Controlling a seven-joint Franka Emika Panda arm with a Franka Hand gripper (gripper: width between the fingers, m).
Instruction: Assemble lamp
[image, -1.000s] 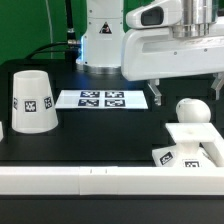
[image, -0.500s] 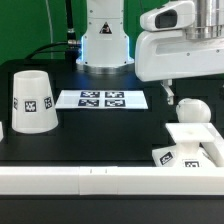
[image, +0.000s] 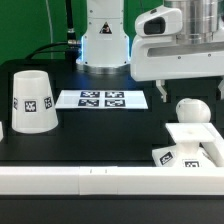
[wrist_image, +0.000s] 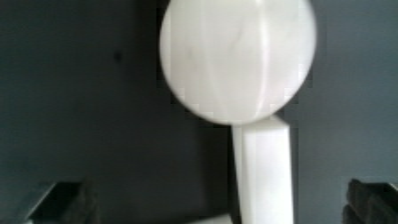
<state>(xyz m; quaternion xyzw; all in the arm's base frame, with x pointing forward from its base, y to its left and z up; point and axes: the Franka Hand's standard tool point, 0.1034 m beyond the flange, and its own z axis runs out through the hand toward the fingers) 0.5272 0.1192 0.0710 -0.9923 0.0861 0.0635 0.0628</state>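
Exterior view, lamp bulb (image: 190, 112): behind the square base (image: 186, 150), at the exterior view's right of the black desk (image: 100, 135).
Exterior view, shade (image: 30, 100): well apart, at the exterior view's left.
Wrist view, pincer (wrist_image: 217, 205): wide open, empty, its fingertips (wrist_image: 61, 200) on either side of the lamp bulb, not touching it.

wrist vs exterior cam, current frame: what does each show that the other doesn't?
Wrist only: a close-up of the white rail's end, with both tips of the open hand either side, apart from it. Exterior only: the shade, the marker board, the square base in front of the bulb, and the arm. Both: the bulb.
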